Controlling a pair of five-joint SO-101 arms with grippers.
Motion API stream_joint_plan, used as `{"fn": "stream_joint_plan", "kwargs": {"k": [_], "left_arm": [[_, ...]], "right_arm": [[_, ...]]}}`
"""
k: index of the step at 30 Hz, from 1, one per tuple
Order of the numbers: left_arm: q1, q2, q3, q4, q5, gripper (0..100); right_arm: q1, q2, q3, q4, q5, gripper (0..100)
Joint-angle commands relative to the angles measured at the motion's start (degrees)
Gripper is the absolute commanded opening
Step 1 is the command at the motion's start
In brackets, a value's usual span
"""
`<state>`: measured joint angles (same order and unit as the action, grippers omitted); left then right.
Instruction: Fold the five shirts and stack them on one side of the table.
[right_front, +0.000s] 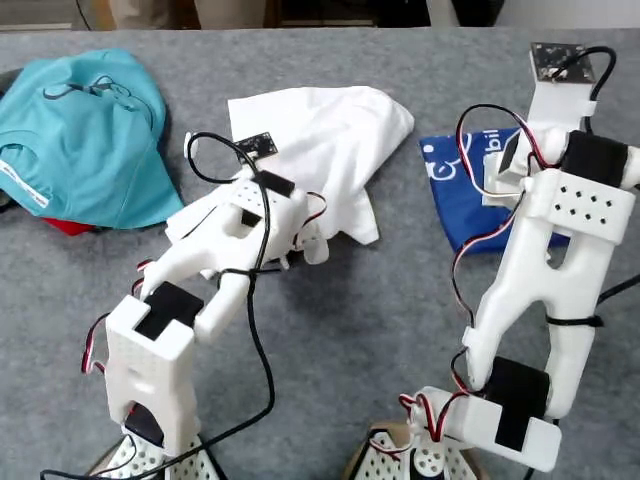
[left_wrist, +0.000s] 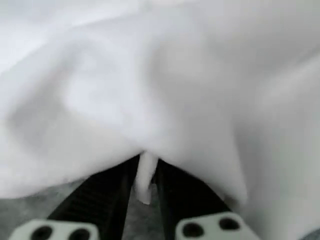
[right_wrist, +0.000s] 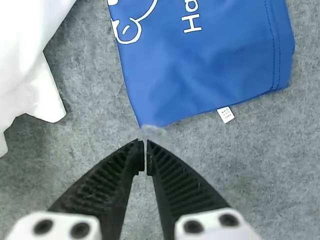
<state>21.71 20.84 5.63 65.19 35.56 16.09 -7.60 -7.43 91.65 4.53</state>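
A crumpled white shirt (right_front: 330, 140) lies in the middle of the grey table (right_front: 350, 330). My left gripper (left_wrist: 145, 162) is shut on a pinched fold of the white shirt (left_wrist: 150, 75) at its near edge; from above the left gripper (right_front: 305, 243) sits at the shirt's lower left part. A folded blue shirt (right_front: 455, 195) with white print lies to the right. My right gripper (right_wrist: 145, 145) is shut with nothing in it, its tips just short of the near corner of the blue shirt (right_wrist: 200, 65). A teal shirt (right_front: 90, 130) lies bunched at the far left.
A red garment (right_front: 68, 227) peeks out under the teal shirt. The white shirt's edge (right_wrist: 25, 60) lies close beside the blue one. Bare grey table stretches between the two arms. Loose black cables hang from the left arm (right_front: 160, 330).
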Motion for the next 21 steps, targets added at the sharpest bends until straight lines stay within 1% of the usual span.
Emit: {"fn": "stream_joint_plan", "kwargs": {"k": [1,6,11,13,17,19,21], "left_arm": [[-5.6,-6.6,-5.9,9.6,-5.1,2],[-17.7,-19.7,-14.6,23.6,-14.6,2],[-32.6,-31.0,-25.1,33.8,-20.9,2],[-39.0,-33.8,-29.2,35.4,-22.3,2],[-49.8,-37.1,-32.2,35.6,-23.4,2],[-53.8,-37.5,-32.2,35.6,-23.4,2],[-57.1,-37.2,-31.5,35.6,-23.4,2]], "right_arm": [[0.2,-0.3,0.0,-0.7,3.0,2.3],[-3.0,2.8,0.2,-0.5,10.9,2.3],[-8.4,12.3,3.5,-1.0,20.1,2.3],[-10.1,16.3,3.3,-1.0,22.4,2.3],[-12.1,21.1,0.2,-1.8,23.1,3.2],[-13.6,22.2,-1.6,-2.1,23.1,6.9],[-16.6,23.2,-3.1,-2.1,23.9,11.2]]}}
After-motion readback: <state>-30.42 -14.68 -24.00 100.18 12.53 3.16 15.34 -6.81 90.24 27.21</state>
